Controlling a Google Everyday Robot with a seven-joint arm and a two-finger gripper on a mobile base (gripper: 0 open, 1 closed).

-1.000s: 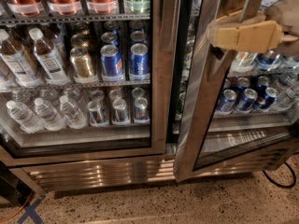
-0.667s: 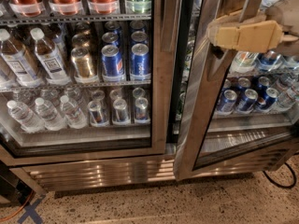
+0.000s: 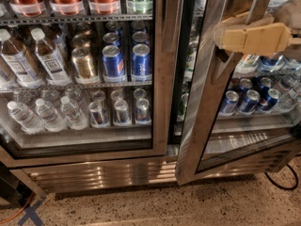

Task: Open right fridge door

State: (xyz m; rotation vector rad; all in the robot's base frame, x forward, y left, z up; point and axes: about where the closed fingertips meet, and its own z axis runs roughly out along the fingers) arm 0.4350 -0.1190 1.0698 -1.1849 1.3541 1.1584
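Note:
The right fridge door (image 3: pixel 206 102) has a wide brushed steel frame and a glass pane, with blue cans (image 3: pixel 249 100) showing through it. It stands ajar, its left edge swung out from the cabinet toward me, leaving a dark gap beside the centre post. My tan gripper (image 3: pixel 220 36) reaches in from the upper right and is closed around the door's handle at upper-shelf height. The twin left door (image 3: pixel 160 79) is closed, with bottles and cans behind its glass.
The steel kick grille (image 3: pixel 103 173) runs along the fridge bottom above a speckled floor. A black cable (image 3: pixel 282 181) lies at the lower right. An orange cable (image 3: pixel 16 212) and blue tape (image 3: pixel 32 213) lie at the lower left.

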